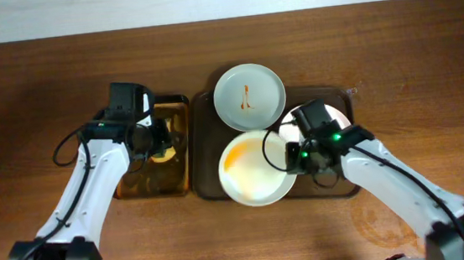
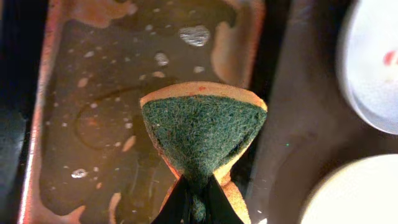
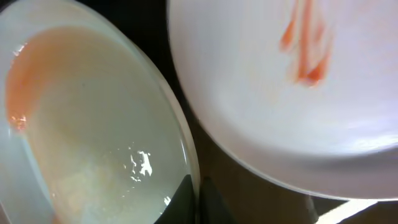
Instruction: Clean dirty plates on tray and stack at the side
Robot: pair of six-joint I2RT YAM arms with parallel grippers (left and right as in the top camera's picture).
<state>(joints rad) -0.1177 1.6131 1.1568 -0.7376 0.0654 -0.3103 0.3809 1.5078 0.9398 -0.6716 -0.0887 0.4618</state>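
Three white plates are on the dark brown tray (image 1: 208, 149). The far plate (image 1: 250, 97) has a thin orange-red streak at its centre and also shows in the right wrist view (image 3: 298, 81). The near plate (image 1: 252, 172) holds a wet orange smear and reaches over the tray's front rim. My right gripper (image 1: 289, 154) is shut on its right rim (image 3: 186, 155). A third plate (image 1: 342, 119) is mostly hidden under my right arm. My left gripper (image 1: 159, 146) is shut on a green-yellow sponge (image 2: 202, 130) above the small black tray (image 1: 136, 185).
The small black tray (image 2: 81, 93) holds amber liquid with bubbles and stands just left of the brown tray (image 2: 298, 124). Bare wood-grain tabletop (image 1: 29, 122) lies on both sides. Cables run along both arms.
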